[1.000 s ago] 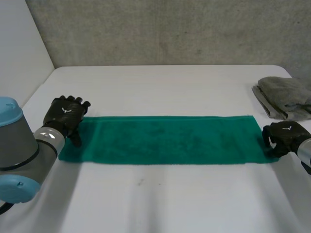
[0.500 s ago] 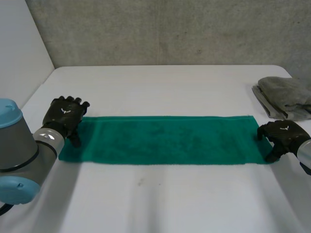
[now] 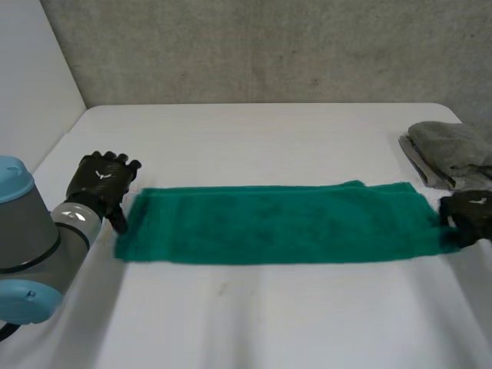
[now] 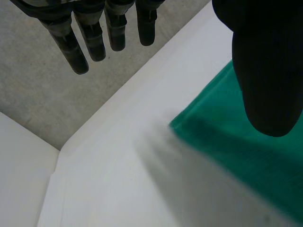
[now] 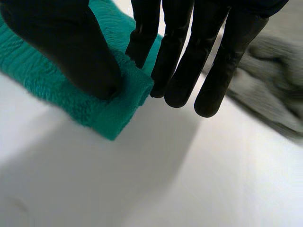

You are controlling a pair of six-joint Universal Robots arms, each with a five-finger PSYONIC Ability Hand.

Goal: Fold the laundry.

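Right wrist: R hand (image 5: 61, 47), towel (image 5: 102, 113) pinch

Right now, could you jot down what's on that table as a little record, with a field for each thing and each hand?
table: white
green towel: lies in a long strip across the table, between the two hands
left hand: open, fingers straight, beside the towel's left end, holding nothing
right hand: thumb and fingers pinch the corner at the towel's right end
grey cloth: bundled at the table's right edge, beyond the right hand, apart from the towel
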